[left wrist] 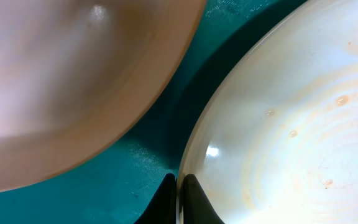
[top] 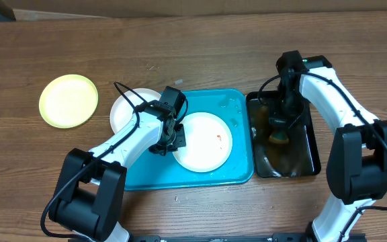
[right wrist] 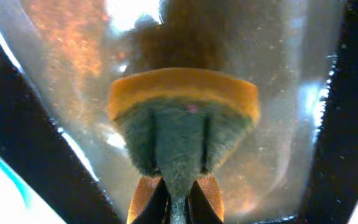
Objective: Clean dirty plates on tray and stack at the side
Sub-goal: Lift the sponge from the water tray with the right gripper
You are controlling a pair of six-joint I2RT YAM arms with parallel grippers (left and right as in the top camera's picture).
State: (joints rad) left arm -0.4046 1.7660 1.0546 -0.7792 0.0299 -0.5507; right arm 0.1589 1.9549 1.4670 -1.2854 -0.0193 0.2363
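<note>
A white plate [top: 207, 142] with small red-orange smears lies in the turquoise tray [top: 237, 171]. My left gripper [top: 168, 140] is shut on its left rim; the left wrist view shows my fingers [left wrist: 179, 190] pinching that plate's [left wrist: 291, 124] edge over the tray floor [left wrist: 129, 168]. A second white plate [top: 123, 111] overlaps the tray's left rim, partly under my left arm, and fills the upper left of the left wrist view [left wrist: 67, 74]. A pale yellow-green plate [top: 68, 101] lies on the table at far left. My right gripper [top: 279, 129] is shut on a sponge [right wrist: 182, 118].
A black tub [top: 306, 144] holding murky water stands right of the tray, and my right gripper holds the yellow-and-green sponge inside it. The tub's dark walls [right wrist: 36, 168] frame the right wrist view.
</note>
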